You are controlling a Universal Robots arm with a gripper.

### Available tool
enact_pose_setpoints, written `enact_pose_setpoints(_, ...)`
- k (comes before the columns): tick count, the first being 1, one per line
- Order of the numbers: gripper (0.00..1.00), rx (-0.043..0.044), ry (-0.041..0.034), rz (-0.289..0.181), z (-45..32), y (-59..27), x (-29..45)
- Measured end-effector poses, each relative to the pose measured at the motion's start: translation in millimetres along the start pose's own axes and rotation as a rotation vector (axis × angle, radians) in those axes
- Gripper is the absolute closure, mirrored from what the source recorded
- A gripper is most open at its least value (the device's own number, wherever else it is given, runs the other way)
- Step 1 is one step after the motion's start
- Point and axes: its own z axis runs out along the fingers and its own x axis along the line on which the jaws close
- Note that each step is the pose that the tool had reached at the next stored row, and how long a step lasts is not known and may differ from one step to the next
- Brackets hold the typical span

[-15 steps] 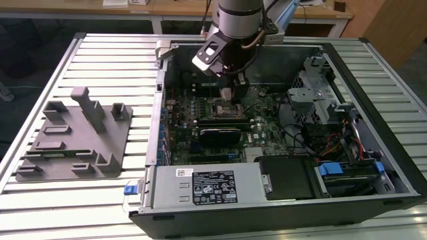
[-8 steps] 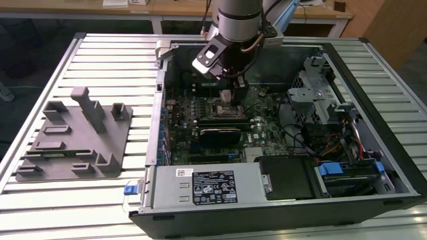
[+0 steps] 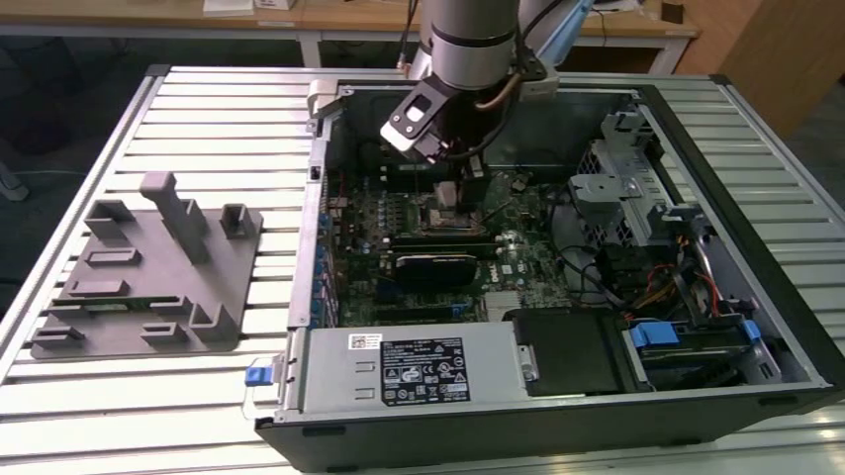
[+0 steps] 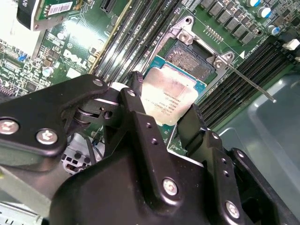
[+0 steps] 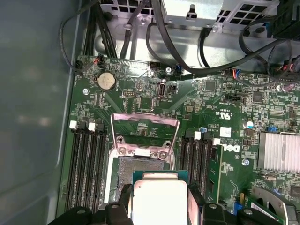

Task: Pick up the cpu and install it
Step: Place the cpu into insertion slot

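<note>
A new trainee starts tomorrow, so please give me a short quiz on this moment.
1. True or false: the claw grips the chip.
2. The chip is nearest to: A) the grey tray, B) the open socket, C) the slatted table.
3. Fill in: the socket's metal frame is flipped ____.
Key: 1 true; 2 B; 3 open.
</note>
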Motion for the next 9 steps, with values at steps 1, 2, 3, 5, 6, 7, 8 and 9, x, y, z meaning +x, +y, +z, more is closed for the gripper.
enact_pose_setpoints(1,0.45,0.0000,0.0001,0.000,0.9,-0.1,0.0)
enact_pose_setpoints(2,0.45,-0.0001,0.0001,0.000,1.8,-0.1,0.0)
enact_pose_setpoints(3,0.45,0.0000,0.0001,0.000,2.7,-0.2,0.0)
enact_pose_setpoints(5,0.45,0.0000,0.0001,0.000,4.3,-0.3,0.0)
enact_pose_setpoints(6,0.45,0.0000,0.0000,0.000,5.0,-0.3,0.0)
enact_pose_setpoints(7,0.45,0.0000,0.0001,0.000,5.7,-0.4,0.0)
enact_pose_setpoints(8,0.45,0.0000,0.0001,0.000,6.5,-0.4,0.0)
enact_pose_setpoints(9,0.45,0.0000,0.0001,0.000,7.2,-0.4,0.1)
